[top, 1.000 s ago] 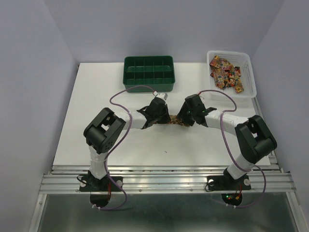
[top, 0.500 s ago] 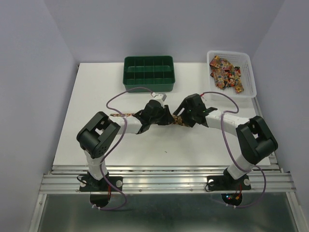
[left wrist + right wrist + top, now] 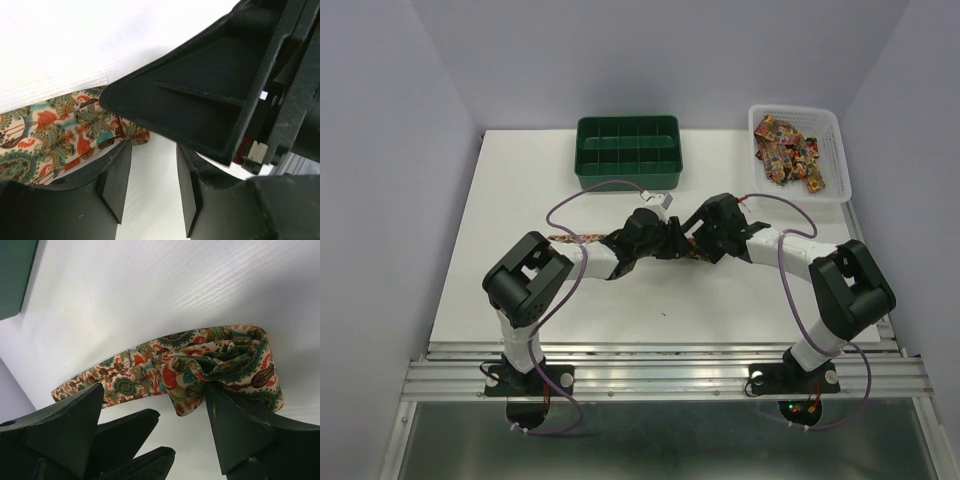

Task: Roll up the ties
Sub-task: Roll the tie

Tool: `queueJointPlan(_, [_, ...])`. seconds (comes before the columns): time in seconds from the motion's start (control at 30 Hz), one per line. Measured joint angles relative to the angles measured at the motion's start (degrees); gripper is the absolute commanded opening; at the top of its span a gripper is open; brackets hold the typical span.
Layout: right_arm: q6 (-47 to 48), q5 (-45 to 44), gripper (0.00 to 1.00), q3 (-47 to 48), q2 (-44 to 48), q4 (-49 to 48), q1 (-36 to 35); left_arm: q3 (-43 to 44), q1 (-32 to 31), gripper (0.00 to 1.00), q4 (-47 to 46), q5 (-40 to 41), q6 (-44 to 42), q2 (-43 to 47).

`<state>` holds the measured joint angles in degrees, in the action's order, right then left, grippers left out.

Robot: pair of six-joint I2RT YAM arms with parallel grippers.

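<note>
- One tie (image 3: 135,377) was laid flat across the middle of the table (image 3: 490,290), running roughly left to right in front of the green tray (image 3: 625,180). Both grippers were positioned over its right-hand part.
- Its folded end (image 3: 235,357) was seen doubled back on itself in a loose, puckered loop, not yet a tight roll.
- The right gripper (image 3: 155,400) was spread wide, with the tie lying between its fingers. The loop sat just beside one finger, and no pinch on the cloth could be made out.
- The left gripper (image 3: 152,150) was set at a narrow gap in which only bare table was shown. The tie lay just beside one finger, and contact could not be told.
- Other ties (image 3: 785,150) were heaped in the white basket (image 3: 842,170) at the far right corner.
- The fabric was judged light, soft and limp. It was thought likely to slump and spring open once released, and perhaps to slip on the smooth top.
- A hold was judged best taken across the narrow width at the folded end, with both layers pinched together. The flat length would be pinned by the other gripper so that it was not dragged.
</note>
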<state>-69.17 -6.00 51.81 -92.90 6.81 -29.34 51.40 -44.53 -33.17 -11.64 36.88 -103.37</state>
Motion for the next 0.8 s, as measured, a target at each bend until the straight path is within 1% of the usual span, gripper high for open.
queueJointPlan(0.33, [-1.9,-0.4,0.88,-0.2,0.6,-1.0,0.6,5.1,-0.9,0.51,3.3,3.3,-0.5,-5.3])
queueJointPlan(0.4, [-2.3,-0.5,0.88,-0.3,0.6,-1.1,0.8,5.8,-1.0,0.48,3.8,3.8,-0.6,-5.6])
queueJointPlan(0.53, [-2.8,-0.7,0.88,-0.3,0.6,-1.4,1.2,7.1,-1.1,0.46,4.5,4.8,-0.4,-6.8])
queueJointPlan(0.67, [-2.6,1.1,0.88,-0.3,0.6,-2.1,0.9,7.5,-0.8,0.40,5.6,6.5,0.3,-8.4])
queueJointPlan(0.8, [-2.7,2.4,0.88,-1.1,0.6,-3.9,0.8,7.5,-0.8,0.39,6.0,7.6,1.5,-8.7])
